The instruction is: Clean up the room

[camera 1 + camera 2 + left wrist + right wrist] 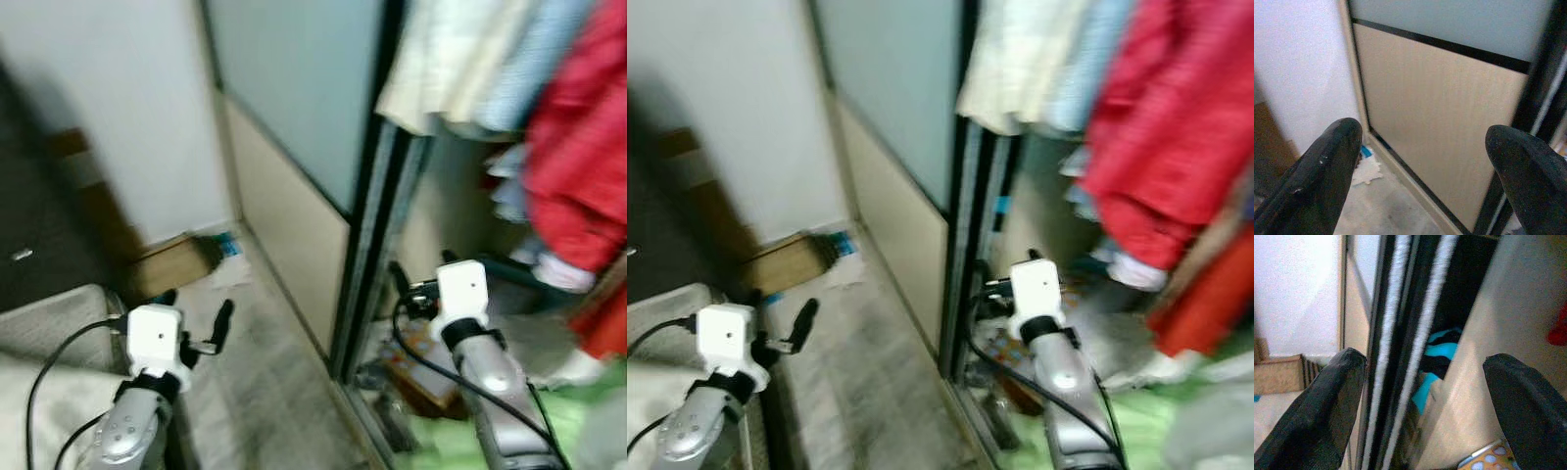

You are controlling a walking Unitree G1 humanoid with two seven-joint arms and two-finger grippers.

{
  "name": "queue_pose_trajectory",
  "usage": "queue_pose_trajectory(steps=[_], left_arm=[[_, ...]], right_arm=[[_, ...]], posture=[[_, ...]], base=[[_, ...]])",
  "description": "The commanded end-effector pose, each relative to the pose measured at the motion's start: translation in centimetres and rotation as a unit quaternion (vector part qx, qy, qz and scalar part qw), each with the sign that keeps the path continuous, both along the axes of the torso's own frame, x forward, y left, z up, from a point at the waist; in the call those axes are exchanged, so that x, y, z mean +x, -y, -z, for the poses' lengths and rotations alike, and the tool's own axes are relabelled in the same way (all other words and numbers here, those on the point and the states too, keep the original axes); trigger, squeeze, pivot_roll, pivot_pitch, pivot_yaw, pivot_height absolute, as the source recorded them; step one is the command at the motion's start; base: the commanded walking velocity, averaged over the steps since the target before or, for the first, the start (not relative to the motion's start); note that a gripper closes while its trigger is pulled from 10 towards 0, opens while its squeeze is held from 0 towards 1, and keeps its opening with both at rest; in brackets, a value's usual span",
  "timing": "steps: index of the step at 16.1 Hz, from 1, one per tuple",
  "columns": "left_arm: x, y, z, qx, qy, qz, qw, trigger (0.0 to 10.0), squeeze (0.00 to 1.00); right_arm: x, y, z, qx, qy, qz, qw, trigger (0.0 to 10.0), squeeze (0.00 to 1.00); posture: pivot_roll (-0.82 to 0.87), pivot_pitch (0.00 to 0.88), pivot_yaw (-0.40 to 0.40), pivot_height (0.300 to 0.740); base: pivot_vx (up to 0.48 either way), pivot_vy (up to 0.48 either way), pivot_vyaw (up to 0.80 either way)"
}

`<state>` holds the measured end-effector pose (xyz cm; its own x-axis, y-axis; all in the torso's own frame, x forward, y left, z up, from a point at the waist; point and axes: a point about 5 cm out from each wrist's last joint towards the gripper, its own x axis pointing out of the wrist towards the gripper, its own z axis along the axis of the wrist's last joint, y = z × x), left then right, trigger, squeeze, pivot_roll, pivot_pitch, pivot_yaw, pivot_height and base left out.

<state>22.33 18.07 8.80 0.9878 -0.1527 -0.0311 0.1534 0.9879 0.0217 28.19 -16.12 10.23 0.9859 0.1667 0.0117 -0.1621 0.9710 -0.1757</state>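
Note:
My left gripper (pixel 196 313) hangs open and empty high over the grey floor, facing the wardrobe's sliding door (pixel 284 215). In the left wrist view its fingers (pixel 1327 166) frame the beige door panel. A white paper scrap (pixel 1367 171) and a small blue item (pixel 1366 152) lie in the corner by the wall. My right gripper (pixel 421 274) is open and empty at the dark door frame, at the wardrobe's open side. A teal and black cloth (pixel 1437 357) lies inside, and a patterned orange box (pixel 416 348) sits on the wardrobe floor just below that gripper.
A cardboard box (pixel 171 264) stands against the white wall. A beige cushion edge (pixel 49 333) is at my left. Red (pixel 578 147), white and pale blue garments hang in the wardrobe. Something green (pixel 460 441) lies at the lower right. The picture is blurred.

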Motion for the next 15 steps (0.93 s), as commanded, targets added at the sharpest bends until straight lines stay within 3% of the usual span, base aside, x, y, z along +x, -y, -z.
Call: queue_pose_trajectory(steps=[1,7,10,15], left_arm=[[0.4,-0.4,-0.3,0.01,0.008,-0.01,1.0,10.0,0.0],[1.1,0.0,0.0,0.007,0.009,-0.012,1.0,10.0,0.0],[1.1,1.2,0.1,0.006,0.014,0.001,1.0,10.0,0.0],[1.5,1.2,0.0,0.002,0.015,-0.005,1.0,10.0,0.0]], right_arm=[[0.5,-0.4,-0.6,0.0,0.009,-0.009,1.0,10.0,0.0],[0.4,-0.4,-0.3,-0.004,0.009,-0.009,1.0,10.0,0.0],[0.5,-0.2,-0.5,-0.002,0.011,-0.002,1.0,10.0,0.0],[0.7,-0.1,-0.5,-0.007,0.013,0.004,1.0,10.0,0.0]], posture=[[0.0,0.005,-0.057,0.74],[-0.04,0.0,-0.029,0.74],[-0.04,0.004,-0.032,0.74],[-0.03,0.01,-0.034,0.74]], base=[[0.0,0.0,0.8],[0.0,0.0,0.8],[0.0,0.0,0.8],[0.0,0.0,0.8]])
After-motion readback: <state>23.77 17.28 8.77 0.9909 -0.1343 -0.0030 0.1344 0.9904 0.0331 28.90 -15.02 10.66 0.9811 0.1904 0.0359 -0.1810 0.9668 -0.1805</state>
